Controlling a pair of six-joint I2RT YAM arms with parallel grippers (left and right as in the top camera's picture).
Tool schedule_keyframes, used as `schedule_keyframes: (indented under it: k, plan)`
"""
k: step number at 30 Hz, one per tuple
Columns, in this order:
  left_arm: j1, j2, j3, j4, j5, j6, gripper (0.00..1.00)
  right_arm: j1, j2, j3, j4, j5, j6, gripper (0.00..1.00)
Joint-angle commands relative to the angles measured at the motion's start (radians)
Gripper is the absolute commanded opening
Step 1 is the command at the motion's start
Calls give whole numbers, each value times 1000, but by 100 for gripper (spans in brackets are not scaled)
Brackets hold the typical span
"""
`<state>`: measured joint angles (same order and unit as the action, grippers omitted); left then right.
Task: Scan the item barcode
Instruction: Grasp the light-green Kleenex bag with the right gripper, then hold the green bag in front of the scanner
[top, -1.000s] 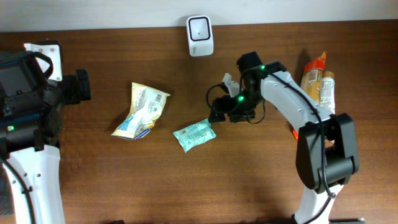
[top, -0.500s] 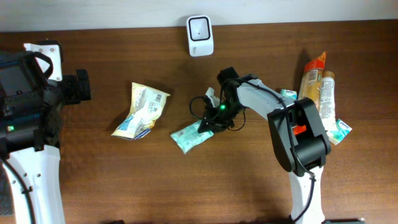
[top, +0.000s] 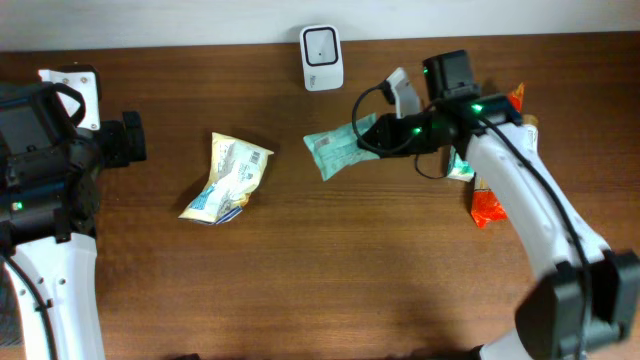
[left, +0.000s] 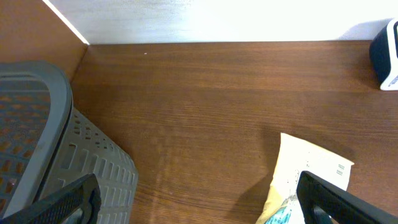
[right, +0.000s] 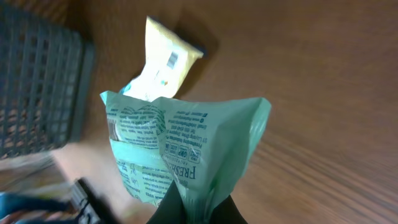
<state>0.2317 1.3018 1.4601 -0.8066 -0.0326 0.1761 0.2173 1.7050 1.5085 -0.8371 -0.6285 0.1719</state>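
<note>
Brown wooden desk (top: 300, 290), 2 arms.

Left arm sits at the desk's left edge. Left gripper (left: 199, 205) is spread wide and holds nothing. Its 2 fingertips show at the bottom corners of the left wrist view.

Grey mesh basket (left: 37, 143) is at far left, beside the left gripper.

Right arm reaches in from the right toward desk centre. Right gripper (top: 372, 135) is clamped tight on 1 edge of the green packet (top: 335, 152). The packet is held up off the desk, near the scanner and just in front of it, to the right of the yellow packet. In the right wrist view the green packet (right: 186, 149) has its printed side facing the camera, with small text and "FRESH" readable. Can't tell if the barcode shows.

Yellow packet (top: 228, 178) lies crumpled on the desk left of centre, untouched.

Pile of packets (top: 505, 120) is at the right edge, under the right arm.

White scanner (top: 322, 44) stands at the back edge, centre.
</note>
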Motion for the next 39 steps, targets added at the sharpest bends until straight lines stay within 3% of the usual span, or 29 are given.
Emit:
schedule_keyframes:
  k: [1, 7, 11, 14, 17, 19, 21, 24, 28, 33, 39]
  plan:
    - [5, -1, 10, 2, 11, 13, 99, 6, -133, 9, -1, 114, 28, 4]
    - [5, -1, 10, 2, 11, 13, 99, 21, -173, 9, -6, 137, 28, 4]
    - [5, -1, 10, 2, 11, 13, 99, 161, -150, 9, 121, 586, 8, 4]
    - [5, -1, 10, 2, 11, 13, 99, 265, -68, 8, 298, 913, -137, 4]
    - [5, -1, 10, 2, 11, 13, 99, 293, 96, 8, 652, 1088, -542, 4]
    - [5, -1, 10, 2, 11, 13, 99, 292, 177, 8, 845, 1105, -751, 4]
    - [5, -1, 10, 2, 11, 13, 99, 292, 293, 8, 1156, 1104, -1026, 4]
    - [5, -1, 10, 2, 11, 13, 99, 290, 417, 8, 1452, 1049, -1284, 4]
    - [5, -1, 10, 2, 11, 13, 99, 241, 560, 11, 1751, 914, -1417, 4]
    - [5, -1, 10, 2, 11, 13, 99, 181, 592, 27, 1777, 805, -1360, 4]
    - [5, -1, 10, 2, 11, 13, 99, 174, 594, 123, 1627, 721, -1361, 4]
